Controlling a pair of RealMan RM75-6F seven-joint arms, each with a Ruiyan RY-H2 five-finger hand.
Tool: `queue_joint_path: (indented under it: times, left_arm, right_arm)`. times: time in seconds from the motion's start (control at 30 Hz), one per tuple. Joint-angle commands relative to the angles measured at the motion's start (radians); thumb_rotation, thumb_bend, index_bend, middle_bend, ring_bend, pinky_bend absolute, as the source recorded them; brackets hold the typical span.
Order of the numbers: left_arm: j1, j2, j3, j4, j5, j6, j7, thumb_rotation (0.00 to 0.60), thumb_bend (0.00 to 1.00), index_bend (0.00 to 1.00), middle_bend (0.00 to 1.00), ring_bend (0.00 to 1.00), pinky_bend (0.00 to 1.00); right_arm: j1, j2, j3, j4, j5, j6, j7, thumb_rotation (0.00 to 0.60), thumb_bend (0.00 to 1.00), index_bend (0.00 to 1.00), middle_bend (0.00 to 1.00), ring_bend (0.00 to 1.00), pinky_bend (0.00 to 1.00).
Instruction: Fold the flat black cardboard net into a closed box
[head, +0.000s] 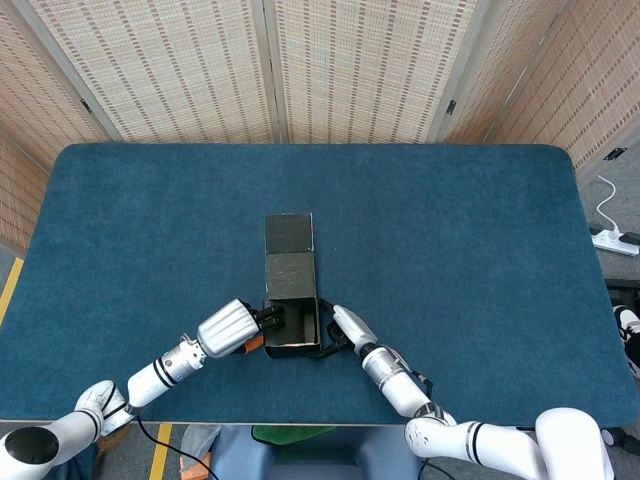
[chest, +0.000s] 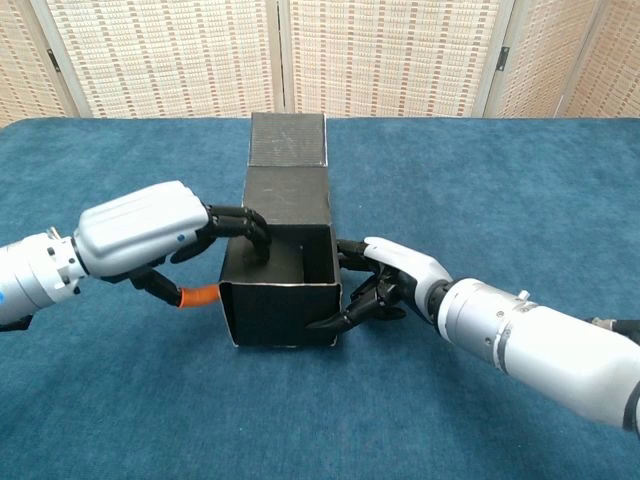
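Note:
The black cardboard box (chest: 283, 313) stands on the blue table, partly folded, its top open and its walls upright. Its lid flap (chest: 288, 140) lies stretched flat toward the far side, and the same flap (head: 289, 235) shows in the head view. My left hand (chest: 150, 230) is at the box's left wall, dark fingers (chest: 250, 225) hooked over the rim into the box and an orange-tipped thumb outside. My right hand (chest: 385, 285) clasps the right wall, with fingers at the top edge and low on the front corner. In the head view the left hand (head: 232, 328) and right hand (head: 342, 327) flank the box (head: 291, 325).
The blue table (head: 450, 230) stretches wide around the box. Woven screens (head: 350, 60) stand behind the far edge. A white power strip (head: 615, 240) lies on the floor beyond the table's right side.

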Motion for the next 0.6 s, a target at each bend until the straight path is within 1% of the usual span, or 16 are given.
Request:
queue_joint_path:
  times: [0.03, 0.17, 0.3, 0.47, 0.6]
  left_arm:
    - [-0.004, -0.012, 0.014, 0.019, 0.004, 0.012, 0.003, 0.600, 0.36, 0.39, 0.39, 0.82, 0.88]
    - [-0.010, -0.016, 0.031, 0.036, 0.009, 0.020, 0.028, 0.600, 0.36, 0.39, 0.39, 0.82, 0.88]
    - [-0.015, -0.012, 0.045, 0.027, 0.005, 0.004, 0.046, 0.600, 0.36, 0.41, 0.40, 0.82, 0.88]
    - [-0.021, -0.002, 0.058, -0.002, -0.010, -0.041, 0.081, 0.600, 0.36, 0.43, 0.42, 0.82, 0.88]
    - [-0.025, 0.005, 0.063, -0.029, -0.022, -0.066, 0.103, 0.600, 0.36, 0.48, 0.48, 0.82, 0.87]
  right_arm:
    - [-0.005, -0.009, -0.009, 0.012, -0.019, 0.013, 0.008, 0.600, 0.35, 0.48, 0.50, 0.88, 1.00]
    - [-0.012, -0.013, -0.020, 0.020, -0.041, 0.026, 0.015, 0.600, 0.35, 0.48, 0.50, 0.88, 1.00]
    - [-0.018, -0.012, -0.030, 0.020, -0.058, 0.037, 0.017, 0.600, 0.35, 0.48, 0.50, 0.88, 1.00]
    - [-0.024, -0.011, -0.042, 0.013, -0.078, 0.047, 0.017, 0.600, 0.35, 0.48, 0.50, 0.88, 1.00]
    - [-0.030, -0.010, -0.054, 0.008, -0.093, 0.058, 0.012, 0.600, 0.35, 0.48, 0.50, 0.88, 1.00]
